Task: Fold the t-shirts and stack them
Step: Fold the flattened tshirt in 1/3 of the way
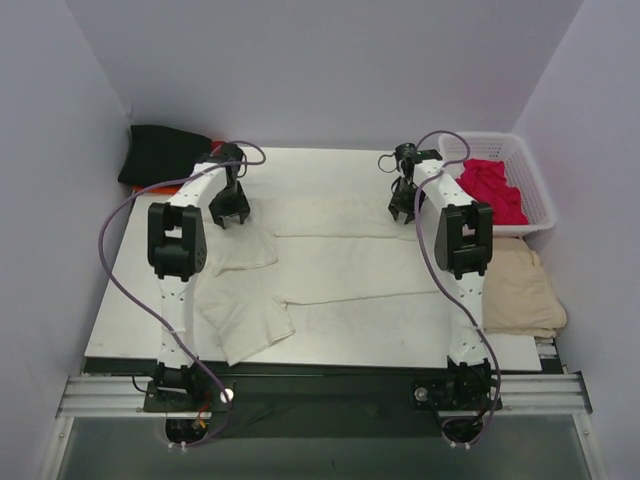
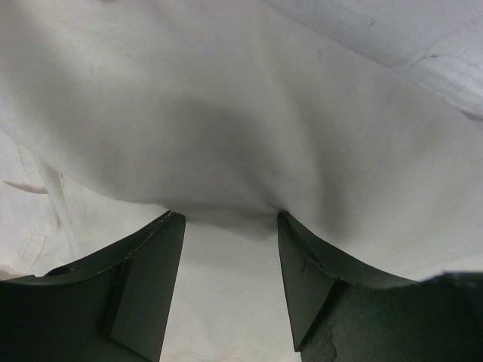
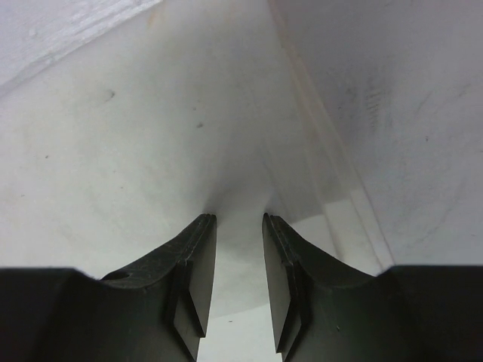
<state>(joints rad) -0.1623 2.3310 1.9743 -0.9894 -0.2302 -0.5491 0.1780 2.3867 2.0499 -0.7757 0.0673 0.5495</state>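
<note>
Nearest the camera, two arm bases, the left arm [image 1: 180, 300] and the right arm [image 1: 462, 300], are bolted at the near edge of the table [image 1: 130, 305]. I count five pieces of cloth and one basket. One large cream-white t-shirt [image 1: 340, 270] lies spread across the middle of the table, with one sleeve flopped toward the near left. One black t-shirt [image 1: 160, 152] sits bunched in the far left corner. A strip of one orange-red t-shirt [image 1: 158, 186] shows just under its near edge. One crimson t-shirt [image 1: 490, 188] is heaped inside the white lattice basket [image 1: 537, 190] at the far right. One beige folded cloth [image 1: 520, 285] rests at the table's right edge, just nearer than the basket. The left gripper [image 1: 228, 208] is down on the far left part of the cream-white shirt. In its wrist view its fingers [image 2: 151, 264] stand well apart, released, and the cloth sags across their tips without being clamped. The right gripper [image 1: 403, 207] is down at the shirt's far edge. Its fingers [image 3: 192, 271] stand a narrow gap apart. A ridge of white cloth runs into that gap, but I cannot tell whether the cloth is pinched or only touched.
</note>
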